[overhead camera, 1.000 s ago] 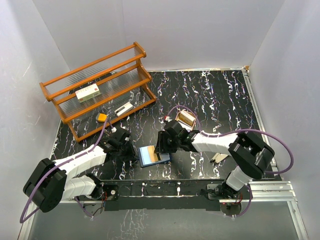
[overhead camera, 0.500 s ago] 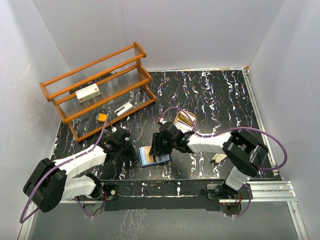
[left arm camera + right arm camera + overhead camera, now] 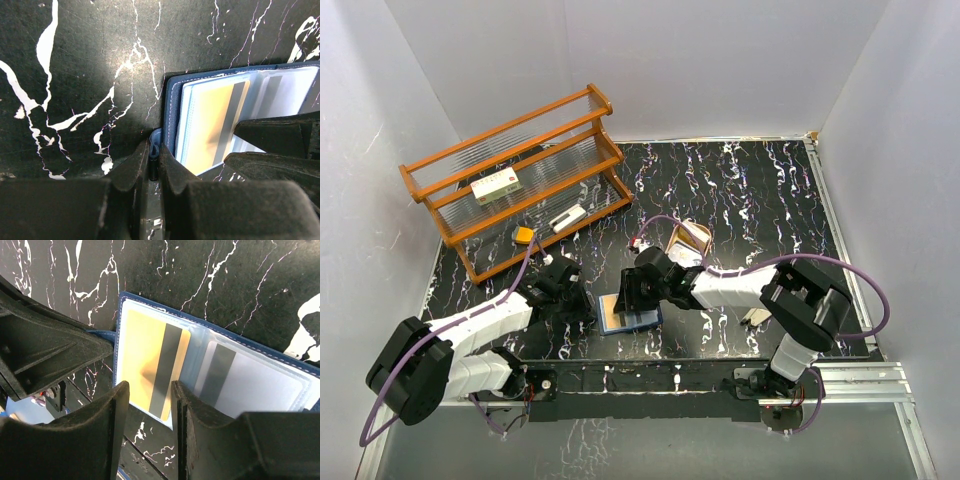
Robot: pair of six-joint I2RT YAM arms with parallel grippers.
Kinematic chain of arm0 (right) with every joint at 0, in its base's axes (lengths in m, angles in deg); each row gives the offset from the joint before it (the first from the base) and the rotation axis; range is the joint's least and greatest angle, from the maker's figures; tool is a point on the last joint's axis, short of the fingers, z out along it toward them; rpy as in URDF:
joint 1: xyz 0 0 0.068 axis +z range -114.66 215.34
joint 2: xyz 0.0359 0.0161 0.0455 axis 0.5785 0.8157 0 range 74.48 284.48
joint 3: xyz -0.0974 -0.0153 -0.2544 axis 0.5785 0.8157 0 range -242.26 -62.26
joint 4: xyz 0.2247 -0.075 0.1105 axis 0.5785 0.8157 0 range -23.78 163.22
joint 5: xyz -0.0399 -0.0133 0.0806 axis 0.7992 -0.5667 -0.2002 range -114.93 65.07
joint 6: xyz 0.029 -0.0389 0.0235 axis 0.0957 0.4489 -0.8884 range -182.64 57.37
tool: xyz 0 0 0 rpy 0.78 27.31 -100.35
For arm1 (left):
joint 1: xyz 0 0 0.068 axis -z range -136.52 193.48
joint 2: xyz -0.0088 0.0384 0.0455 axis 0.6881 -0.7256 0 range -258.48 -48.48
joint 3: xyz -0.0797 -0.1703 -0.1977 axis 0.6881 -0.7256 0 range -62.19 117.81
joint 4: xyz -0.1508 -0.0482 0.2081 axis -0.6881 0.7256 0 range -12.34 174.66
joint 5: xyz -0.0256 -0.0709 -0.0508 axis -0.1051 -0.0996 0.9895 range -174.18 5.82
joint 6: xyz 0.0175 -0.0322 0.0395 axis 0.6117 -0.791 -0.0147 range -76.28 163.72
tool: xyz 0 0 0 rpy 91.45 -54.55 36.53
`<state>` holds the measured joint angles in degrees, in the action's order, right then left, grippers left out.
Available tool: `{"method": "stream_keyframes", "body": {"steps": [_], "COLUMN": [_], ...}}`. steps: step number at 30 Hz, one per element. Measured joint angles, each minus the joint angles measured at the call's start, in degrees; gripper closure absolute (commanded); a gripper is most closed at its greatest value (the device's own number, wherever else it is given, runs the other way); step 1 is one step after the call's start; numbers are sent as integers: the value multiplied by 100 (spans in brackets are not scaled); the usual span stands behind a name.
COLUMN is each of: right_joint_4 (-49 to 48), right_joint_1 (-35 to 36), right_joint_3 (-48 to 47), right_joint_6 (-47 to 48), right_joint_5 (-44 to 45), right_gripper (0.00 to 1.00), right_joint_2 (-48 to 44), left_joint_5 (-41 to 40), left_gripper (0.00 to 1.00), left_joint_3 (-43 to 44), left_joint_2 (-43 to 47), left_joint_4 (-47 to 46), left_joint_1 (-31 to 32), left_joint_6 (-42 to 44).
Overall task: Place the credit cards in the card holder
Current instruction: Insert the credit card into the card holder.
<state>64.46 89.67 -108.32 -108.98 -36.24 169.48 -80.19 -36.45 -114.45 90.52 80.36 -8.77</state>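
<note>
- The card holder (image 3: 626, 314) lies open and flat on the black marbled table (image 3: 750, 190), near the front edge between the two arms.
- The left pincer (image 3: 154, 156) is closed tight on a thin blue flap at the holder's left edge, with its fingers low against the table.
- The right pincer (image 3: 148, 387) hangs over the open holder with its fingers a narrow gap apart and nothing clamped between them. The near edge of the gold card (image 3: 142, 355) shows in that gap, but I cannot tell whether the fingers touch it.
- The gold card, dark stripe up, sits in the holder's left clear pocket.
- A greyish card (image 3: 260, 390) (also striped) sits in the right pocket.
- A wooden rack (image 3: 520, 170) stands at the table's far left, well apart from the holder.
</note>
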Motion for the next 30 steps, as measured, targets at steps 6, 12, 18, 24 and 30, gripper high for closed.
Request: {"method": "stream_keyframes", "body": {"steps": [6, 12, 18, 24, 30], "right_joint_4": [398, 1196, 1978, 2671, 3220], "right_joint_1": [4, -76, -282, -595, -964], "right_joint_3": [-177, -538, -1132, -1626, -1847], "right_joint_6": [409, 964, 1683, 2494, 3174], "right_joint_5": [151, 514, 1016, 1829, 2900], "right_gripper": [60, 58, 56, 53, 50], "right_joint_2": [-7, -376, -780, -817, -756], "left_joint_5": [-15, -39, -55, -9, -4], "left_gripper": [96, 77, 50, 12, 1], "left_joint_3": [9, 52, 286, 671, 1043], "left_joint_2": [0, 81, 407, 691, 1099], "left_joint_4": [26, 179, 345, 586, 881], "left_joint_1": [0, 0, 0, 0, 0], "left_joint_6": [31, 50, 85, 197, 293]}}
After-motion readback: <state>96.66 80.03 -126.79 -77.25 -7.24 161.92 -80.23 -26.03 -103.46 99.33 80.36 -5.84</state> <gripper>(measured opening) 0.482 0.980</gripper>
